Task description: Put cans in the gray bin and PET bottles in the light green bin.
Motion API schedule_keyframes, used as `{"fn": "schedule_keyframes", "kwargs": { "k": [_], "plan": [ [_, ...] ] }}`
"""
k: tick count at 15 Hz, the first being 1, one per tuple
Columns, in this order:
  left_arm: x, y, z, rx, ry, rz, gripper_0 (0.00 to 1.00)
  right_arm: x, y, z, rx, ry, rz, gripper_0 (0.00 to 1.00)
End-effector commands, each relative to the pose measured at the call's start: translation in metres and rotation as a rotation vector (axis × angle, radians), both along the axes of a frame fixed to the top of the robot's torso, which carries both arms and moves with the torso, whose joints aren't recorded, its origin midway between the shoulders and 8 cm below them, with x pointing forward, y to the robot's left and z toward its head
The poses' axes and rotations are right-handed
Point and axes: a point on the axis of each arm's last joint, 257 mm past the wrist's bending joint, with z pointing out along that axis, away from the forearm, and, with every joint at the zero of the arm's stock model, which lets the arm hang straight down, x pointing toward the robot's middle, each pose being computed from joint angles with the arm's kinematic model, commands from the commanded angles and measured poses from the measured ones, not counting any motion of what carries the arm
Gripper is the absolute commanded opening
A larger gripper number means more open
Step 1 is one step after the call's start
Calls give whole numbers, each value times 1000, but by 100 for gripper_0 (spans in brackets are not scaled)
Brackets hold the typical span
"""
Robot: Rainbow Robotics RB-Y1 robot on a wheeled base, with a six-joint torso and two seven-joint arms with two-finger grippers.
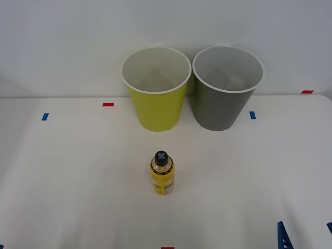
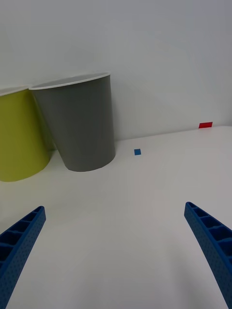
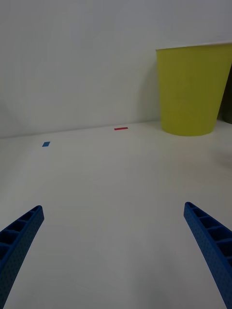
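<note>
From the front, the small clear plastic PET bottle [image 1: 162, 174] with black cap and yellow label stands upright on the white table [image 1: 62, 176], well before the tall yellow-green tapered light green bin [image 1: 157, 98] and, just beside it, the dark gray tapered gray bin [image 1: 224, 98]. The right gripper [image 1: 306, 236] sits at the near right edge.

In the right wrist view, the right gripper's blue ribbed fingers [image 2: 19, 246] are spread wide, holding nothing, facing both bins.

In the left wrist view, the left gripper [image 3: 113, 256] is likewise wide open and empty.

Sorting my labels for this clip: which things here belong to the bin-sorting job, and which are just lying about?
Job: PET bottle, light green bin, gray bin, open right gripper, open left gripper.
Lying about: red tape marks, blue tape marks, table.
</note>
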Motion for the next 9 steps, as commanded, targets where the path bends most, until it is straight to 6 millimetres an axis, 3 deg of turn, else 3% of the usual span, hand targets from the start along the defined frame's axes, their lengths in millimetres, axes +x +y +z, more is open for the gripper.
{"fn": "schedule_keyframes", "kwargs": {
  "k": [1,9],
  "plan": [
    [0,0,0,0,0,0,100,0,0,0,0,0,0,100],
    [0,0,0,0,0,0,100,0,0,0,0,0,0,100]
  ]
}}
